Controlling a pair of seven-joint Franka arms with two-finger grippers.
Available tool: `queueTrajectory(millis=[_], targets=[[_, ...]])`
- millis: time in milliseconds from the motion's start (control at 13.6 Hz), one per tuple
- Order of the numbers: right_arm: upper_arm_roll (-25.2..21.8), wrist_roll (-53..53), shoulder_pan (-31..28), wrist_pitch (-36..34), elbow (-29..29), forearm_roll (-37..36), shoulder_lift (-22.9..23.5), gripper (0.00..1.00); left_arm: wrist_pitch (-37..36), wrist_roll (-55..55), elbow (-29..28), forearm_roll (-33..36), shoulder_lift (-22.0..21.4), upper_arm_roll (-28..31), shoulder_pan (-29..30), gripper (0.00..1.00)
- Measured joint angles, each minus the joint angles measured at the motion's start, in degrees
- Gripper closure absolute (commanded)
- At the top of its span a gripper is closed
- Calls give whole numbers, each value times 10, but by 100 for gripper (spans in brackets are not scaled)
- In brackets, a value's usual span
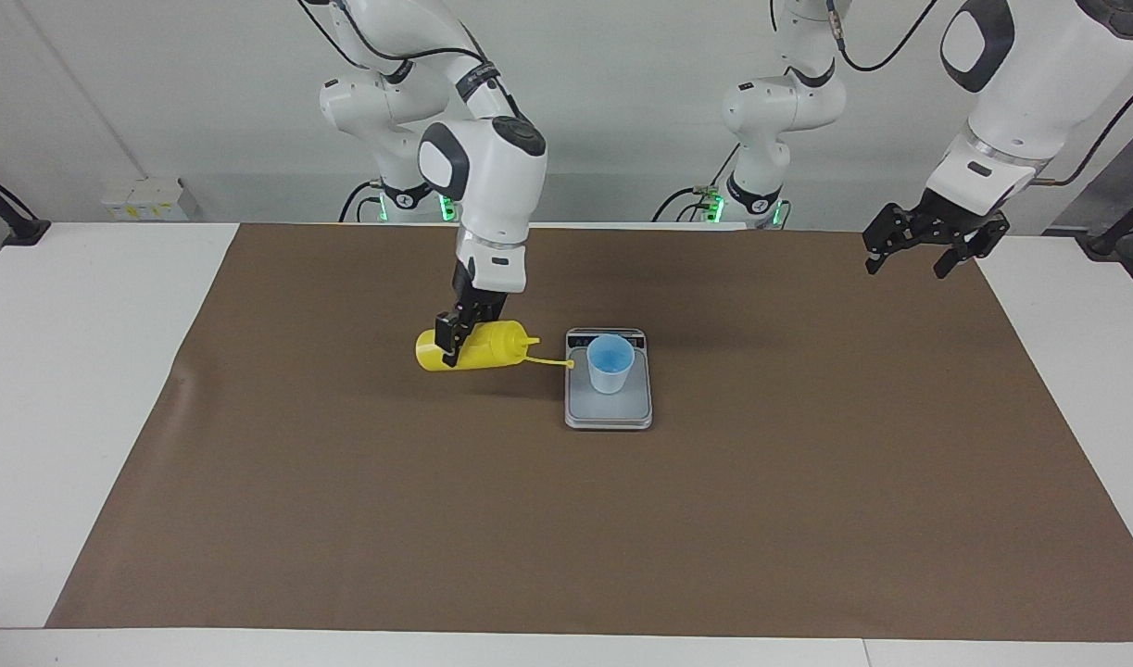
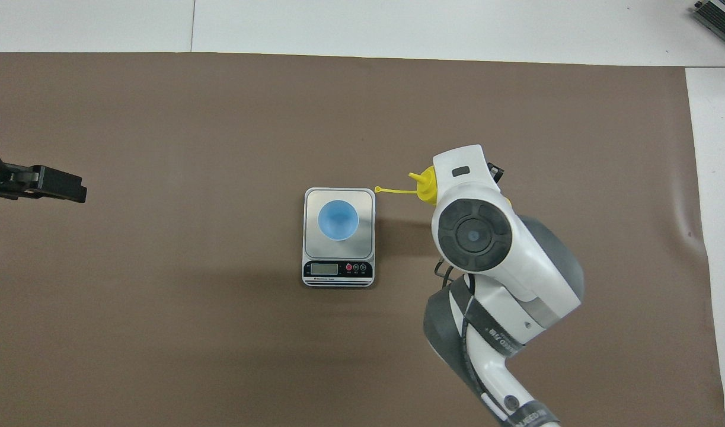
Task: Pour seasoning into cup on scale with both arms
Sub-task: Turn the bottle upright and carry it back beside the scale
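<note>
One gripper, the right (image 1: 453, 345), clamps the tipped bottle (image 1: 478, 346) at the cup's (image 1: 610, 363) three o'clock; nozzle short, seasoning could spill beside the scale (image 1: 609, 414). Left gripper (image 1: 933, 243) waits, fingers apart.

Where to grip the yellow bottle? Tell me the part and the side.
Grip the seasoning bottle on its cylindrical body, coming from above with fingers across its width. It lies tipped sideways, nozzle toward the cup, so the round body gives parallel sides. The right gripper already holds it there.
</note>
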Motion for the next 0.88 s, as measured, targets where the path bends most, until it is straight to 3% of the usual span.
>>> queueTrajectory(millis=[589,884], targets=[[-2,-412,-145,37,-9,322,-1,100,0,0,0,0,0,0,0,0],[-2,-601,-194,81,-55,506,1,100,0,0,0,0,0,0,0,0]])
